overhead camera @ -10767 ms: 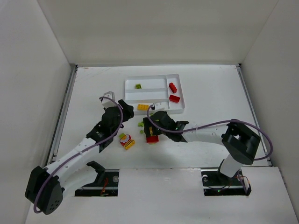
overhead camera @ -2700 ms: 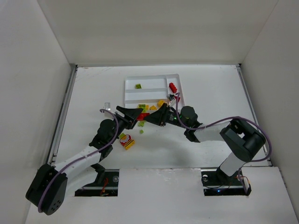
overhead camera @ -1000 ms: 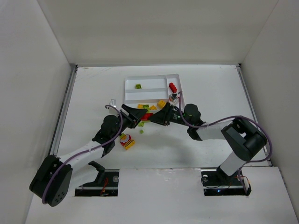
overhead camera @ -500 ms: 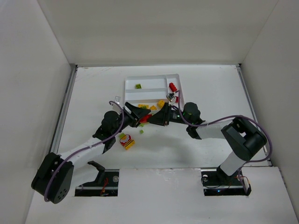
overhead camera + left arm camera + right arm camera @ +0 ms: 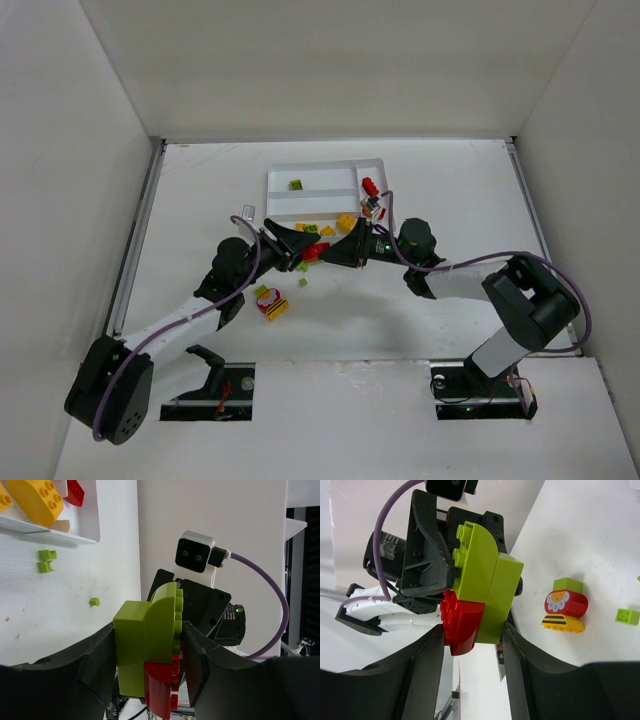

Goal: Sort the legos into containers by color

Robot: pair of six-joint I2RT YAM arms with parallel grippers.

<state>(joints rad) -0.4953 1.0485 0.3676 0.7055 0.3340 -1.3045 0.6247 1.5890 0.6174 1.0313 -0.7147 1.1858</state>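
Where the two arms meet, the left hand [image 5: 290, 247] and the right hand [image 5: 340, 250] are both clamped on one lime-green and red plastic brick clump [image 5: 313, 250].
The clump is held between them over the white bench [image 5: 450, 180], just near of the flat white compartment tray [image 5: 300, 206]. A red-and-yellow flower-printed brick stack [image 5: 270, 302] lies nearer, to the left.

Sides of green-red clump [image 5: 149, 650] behind jaws

You see the left gripper [image 5: 297, 246] and the right gripper [image 5: 336, 250] meet at a small red and green plastic brick clump [image 5: 315, 250], just beside the flat white plastic tray [image 5: 310, 206].
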